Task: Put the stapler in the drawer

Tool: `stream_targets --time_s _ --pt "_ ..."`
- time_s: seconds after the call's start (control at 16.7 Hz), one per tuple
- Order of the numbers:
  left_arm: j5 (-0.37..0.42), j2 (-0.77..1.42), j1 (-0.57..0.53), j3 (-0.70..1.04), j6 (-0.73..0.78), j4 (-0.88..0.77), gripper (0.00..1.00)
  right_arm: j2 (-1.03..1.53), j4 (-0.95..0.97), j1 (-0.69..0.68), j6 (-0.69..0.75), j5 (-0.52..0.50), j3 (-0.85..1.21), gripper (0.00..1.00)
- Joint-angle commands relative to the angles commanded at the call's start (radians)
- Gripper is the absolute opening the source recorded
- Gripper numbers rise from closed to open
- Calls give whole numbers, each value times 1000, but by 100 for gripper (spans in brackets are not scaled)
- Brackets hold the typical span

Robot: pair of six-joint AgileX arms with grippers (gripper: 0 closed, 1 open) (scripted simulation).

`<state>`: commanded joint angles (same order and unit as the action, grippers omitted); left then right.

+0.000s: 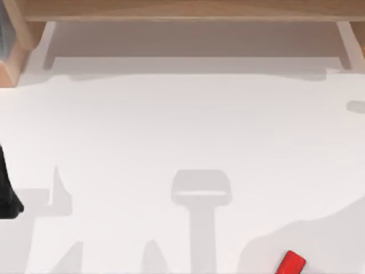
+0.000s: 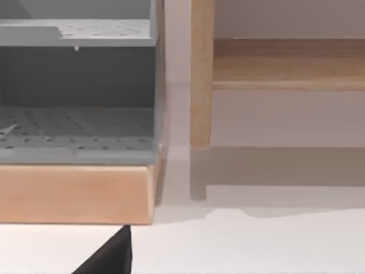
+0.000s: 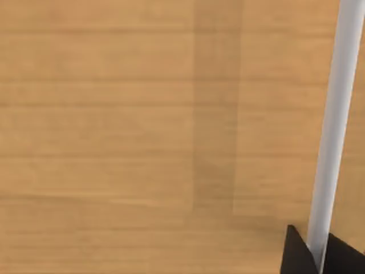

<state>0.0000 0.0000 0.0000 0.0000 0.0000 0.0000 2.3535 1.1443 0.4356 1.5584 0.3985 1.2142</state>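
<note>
Stapler [image 1: 291, 263] alone on white table [image 1: 182, 131], wooden unit [image 1: 182, 8] well apart.

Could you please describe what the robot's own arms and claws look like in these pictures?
Little of them shows. The left arm is a plain matte black shape at the table's left edge. The left claw and right claw appear as black, angular wedges. No cables or markings are visible.

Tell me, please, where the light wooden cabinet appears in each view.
Top view: the light wooden cabinet runs along the picture's top edge, above the white table.
Left wrist view: its post and shelf stand beyond the left gripper, beside a grey perforated rack.
Right wrist view: its wood-grain face lies behind the right gripper and a white bar.
Shared landmark: the white table, top and left wrist views.
</note>
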Motion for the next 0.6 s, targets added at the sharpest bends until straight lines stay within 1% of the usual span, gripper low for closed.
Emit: stream_targets --time_s 0.24,0.6 --pt "0 0 0 0 0 0 100 -22 23 17 -4 6 -42 0" --pt "0 0 0 0 0 0 100 -115 141 65 -5 62 -265 0"
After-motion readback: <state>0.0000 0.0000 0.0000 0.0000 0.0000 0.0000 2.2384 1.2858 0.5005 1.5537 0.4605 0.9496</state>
